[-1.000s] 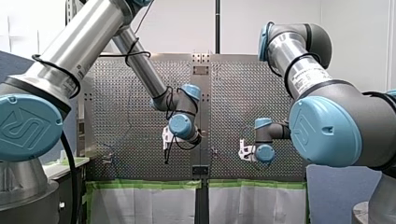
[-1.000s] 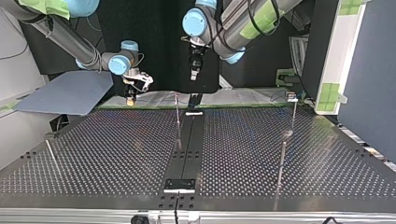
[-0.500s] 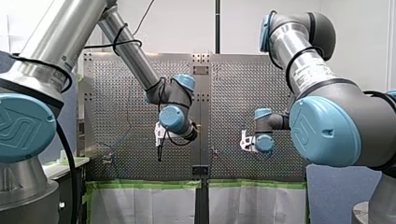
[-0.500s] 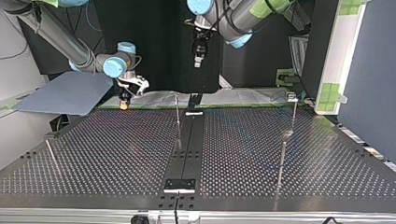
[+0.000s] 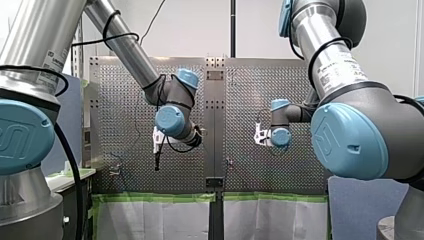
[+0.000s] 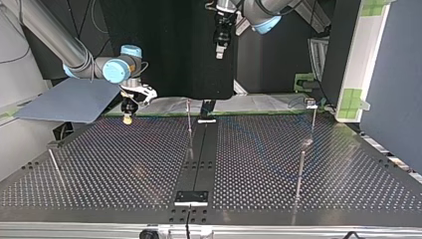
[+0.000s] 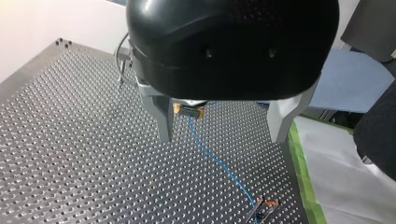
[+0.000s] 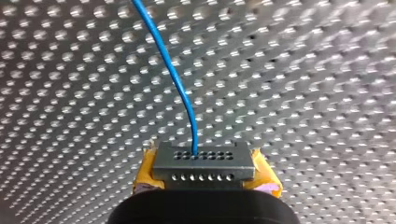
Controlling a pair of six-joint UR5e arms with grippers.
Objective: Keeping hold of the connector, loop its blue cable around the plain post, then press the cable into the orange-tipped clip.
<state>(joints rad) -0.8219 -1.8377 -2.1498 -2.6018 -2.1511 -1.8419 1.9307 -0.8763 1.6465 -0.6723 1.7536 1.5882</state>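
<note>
The left gripper (image 6: 219, 53), fingers spread and empty, has risen to the top view's upper edge. The right gripper (image 8: 205, 181) stays clamped on the connector (image 8: 203, 161), now slightly further left in that view.

You're in a robotics lab.
Perforated table (image 7: 70, 140) spreads beneath your left gripper (image 7: 222, 139), green tape (image 7: 303, 177) edging it just beside, white wall (image 7: 46, 18) beyond.
</note>
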